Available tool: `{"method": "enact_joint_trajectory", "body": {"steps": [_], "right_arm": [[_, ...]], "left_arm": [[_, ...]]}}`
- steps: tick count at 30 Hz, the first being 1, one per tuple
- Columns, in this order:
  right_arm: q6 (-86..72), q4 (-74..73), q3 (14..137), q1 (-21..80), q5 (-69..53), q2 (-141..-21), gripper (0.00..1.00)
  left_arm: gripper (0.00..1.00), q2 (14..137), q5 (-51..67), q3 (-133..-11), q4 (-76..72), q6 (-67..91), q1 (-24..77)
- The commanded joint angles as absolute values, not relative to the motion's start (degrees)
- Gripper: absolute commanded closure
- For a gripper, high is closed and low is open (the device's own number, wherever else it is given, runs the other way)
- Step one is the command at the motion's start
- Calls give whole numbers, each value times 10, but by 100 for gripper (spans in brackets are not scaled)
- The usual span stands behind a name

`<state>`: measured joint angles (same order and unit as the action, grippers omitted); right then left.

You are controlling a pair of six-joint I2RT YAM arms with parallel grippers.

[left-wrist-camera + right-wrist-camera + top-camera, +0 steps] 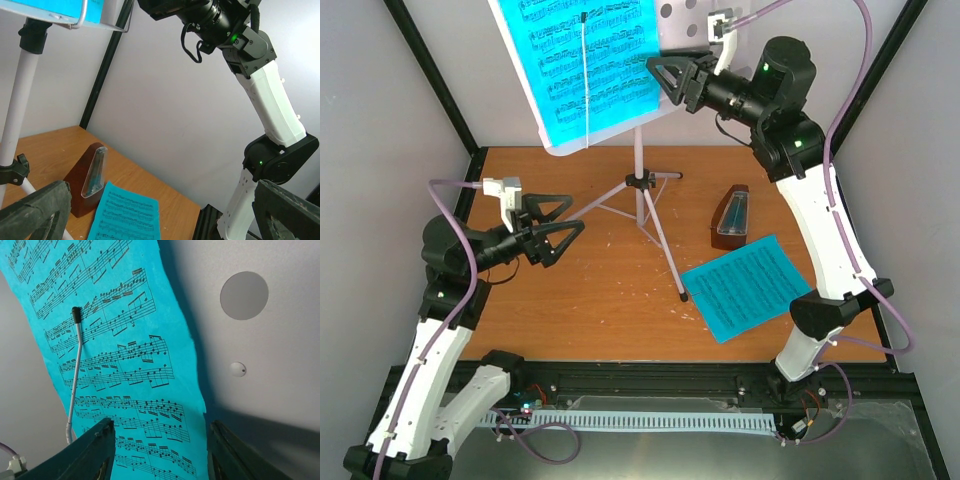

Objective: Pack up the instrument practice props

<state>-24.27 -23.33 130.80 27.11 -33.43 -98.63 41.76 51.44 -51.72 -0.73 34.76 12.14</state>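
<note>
The silvery music stand [640, 165] stands on its tripod at the back middle of the table. A cyan sheet-music page [585, 60] rests on its desk [260, 365] under a wire retainer [75, 370]. My right gripper [675, 80] is up at that page's right edge. Seen from the right wrist, its jaws [160, 450] stand apart with the page's edge [125, 365] between them. A second cyan page [750, 285] lies flat at the right, beside the brown metronome [730, 217]. My left gripper [575, 215] hovers open and holds nothing, left of the tripod.
The stand's three legs [665, 255] spread over the table's middle. The cage's black posts [430, 70] and grey walls close in the back and sides. In the left wrist view the metronome [90, 177] and the flat page [125, 217] lie ahead, with the right arm [272, 105] beyond.
</note>
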Motion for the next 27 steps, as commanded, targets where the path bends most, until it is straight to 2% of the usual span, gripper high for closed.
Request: {"method": "enact_joint_trajectory", "body": {"steps": [1, 14, 20, 23, 27], "right_arm": [[-247, -228, 1326, 270, -332, -990, 50], [-248, -228, 1336, 270, -329, -1008, 50], [-259, -209, 1345, 270, -358, -1020, 60], [-260, -201, 1347, 270, -366, -1023, 61], [-263, -187, 1349, 269, -378, -1027, 65]], "left_arm": [[1, 410, 521, -548, -6, 348, 116], [1, 413, 537, -564, -7, 352, 116], [1, 399, 534, -580, -6, 346, 116], [1, 393, 517, -592, -5, 348, 116], [1, 421, 493, -652, -4, 343, 116]]}}
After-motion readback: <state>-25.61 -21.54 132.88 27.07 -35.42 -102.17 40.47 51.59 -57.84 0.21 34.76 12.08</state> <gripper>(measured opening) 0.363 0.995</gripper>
